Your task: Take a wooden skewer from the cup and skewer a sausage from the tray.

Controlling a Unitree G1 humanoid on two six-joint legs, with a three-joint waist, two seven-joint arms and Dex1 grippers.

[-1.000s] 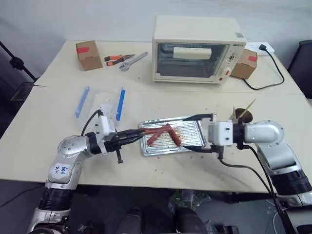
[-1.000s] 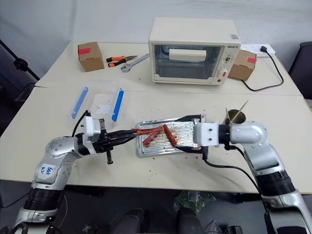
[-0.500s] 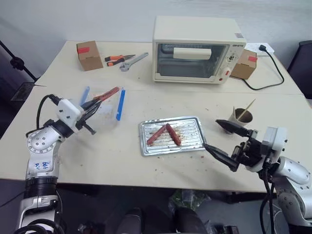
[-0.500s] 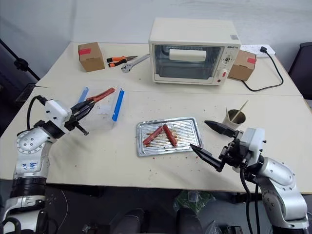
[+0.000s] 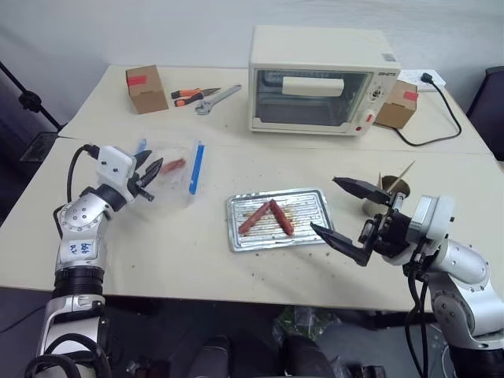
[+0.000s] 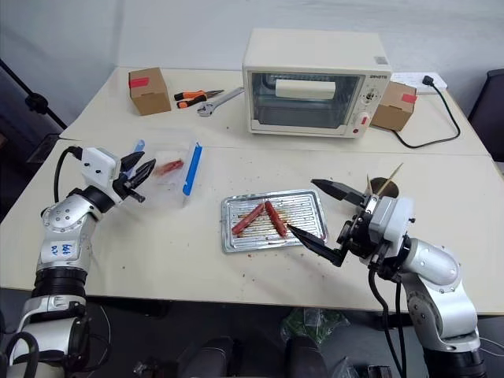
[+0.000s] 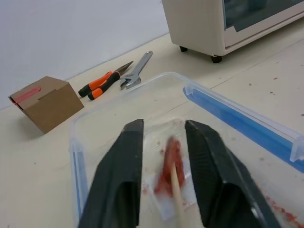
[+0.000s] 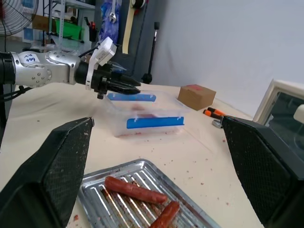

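A sausage [image 5: 174,165] on a wooden skewer [image 7: 176,192] lies inside the clear plastic box [image 5: 177,189] at the left. My left gripper [image 5: 150,172] hovers at the box's near left side, open, with the sausage just past its fingers [image 7: 118,180]. The silver tray [image 5: 311,206] sits mid-table with two sausages [image 5: 253,217] on it. My right gripper [image 5: 324,205] is open wide and empty over the tray's right edge. The paper cup [image 6: 387,189] stands behind it, partly hidden, with another skewer [image 5: 404,170] poking out.
A toaster oven [image 5: 319,79] stands at the back with its cord [image 5: 429,134] trailing right. Cardboard boxes [image 5: 142,88] [image 5: 394,102] flank it. Pliers and a wrench [image 5: 201,94] lie at the back left. Crumbs dot the table around the tray.
My left gripper carried the skewered sausage from the tray to the clear box, then opened; the sausage now lies in the box. My right gripper drew back from the tray, still open.
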